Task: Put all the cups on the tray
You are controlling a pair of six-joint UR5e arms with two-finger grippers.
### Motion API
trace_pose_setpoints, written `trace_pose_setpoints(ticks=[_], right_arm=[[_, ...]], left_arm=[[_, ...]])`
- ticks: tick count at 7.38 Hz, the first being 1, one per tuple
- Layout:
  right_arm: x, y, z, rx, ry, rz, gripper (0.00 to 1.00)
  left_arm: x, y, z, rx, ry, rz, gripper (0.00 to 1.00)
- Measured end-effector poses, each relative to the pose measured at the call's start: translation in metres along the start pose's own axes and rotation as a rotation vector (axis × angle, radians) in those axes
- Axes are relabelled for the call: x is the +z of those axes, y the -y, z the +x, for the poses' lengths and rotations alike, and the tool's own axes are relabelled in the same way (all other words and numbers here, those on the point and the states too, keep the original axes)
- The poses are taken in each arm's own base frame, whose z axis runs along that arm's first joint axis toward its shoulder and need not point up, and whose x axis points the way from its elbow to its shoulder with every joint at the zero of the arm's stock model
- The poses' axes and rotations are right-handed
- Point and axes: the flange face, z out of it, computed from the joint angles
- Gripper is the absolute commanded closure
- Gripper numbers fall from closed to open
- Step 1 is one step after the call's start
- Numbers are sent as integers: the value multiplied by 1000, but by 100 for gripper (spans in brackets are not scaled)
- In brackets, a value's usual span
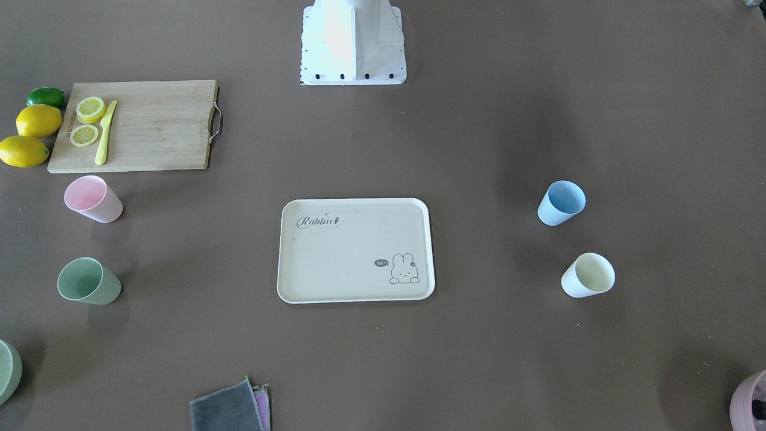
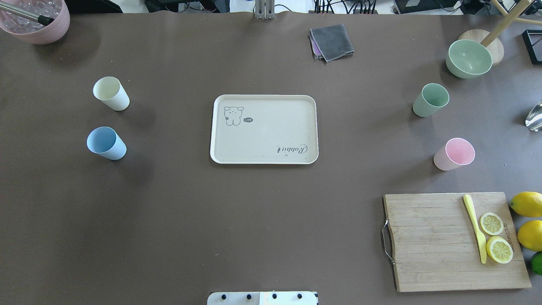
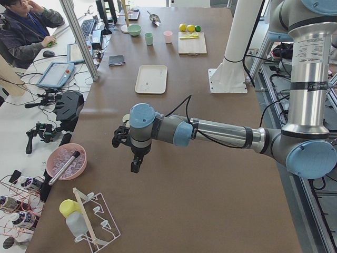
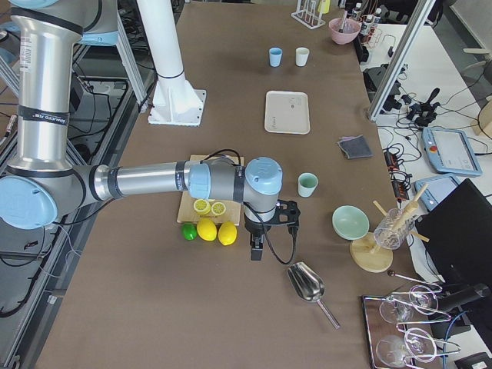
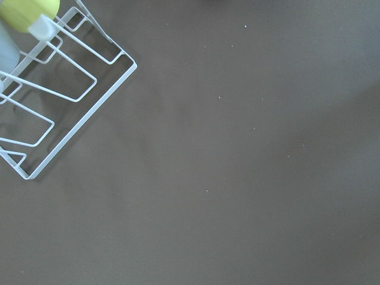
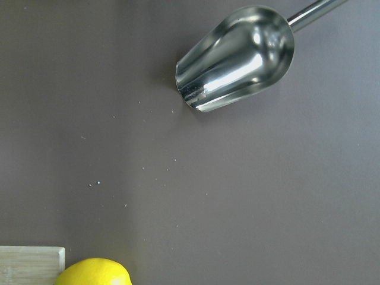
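Blue cup (image 2: 106, 143) and cream cup (image 2: 111, 93) are standing left of the tray (image 2: 271, 131), green cup (image 2: 430, 100) and pink cup (image 2: 454, 154) right, likely a pair per arm; left claw (image 3: 136, 164), right claw (image 4: 257, 247): cannot tell if clenched

Bare table (image 2: 271, 220) all round tray (image 2: 271, 140), cutting board (image 2: 432, 241) near pink cup (image 2: 454, 154)
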Motion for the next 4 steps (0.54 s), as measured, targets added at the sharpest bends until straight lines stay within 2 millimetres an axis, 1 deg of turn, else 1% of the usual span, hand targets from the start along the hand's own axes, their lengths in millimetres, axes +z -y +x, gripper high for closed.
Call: trace_pose_setpoints(ticks=[2, 3, 4], right_arm=[[-14, 13, -11, -112, -9, 141, 0], [-20, 18, -15, -163, -17, 207, 0], [-21, 21, -16, -183, -18, 237, 0]], left_arm=[[-8, 10, 7, 77, 1, 86, 1], [-10, 20, 10, 116, 8, 127, 1], [-12, 37, 11, 144, 17, 159, 1]])
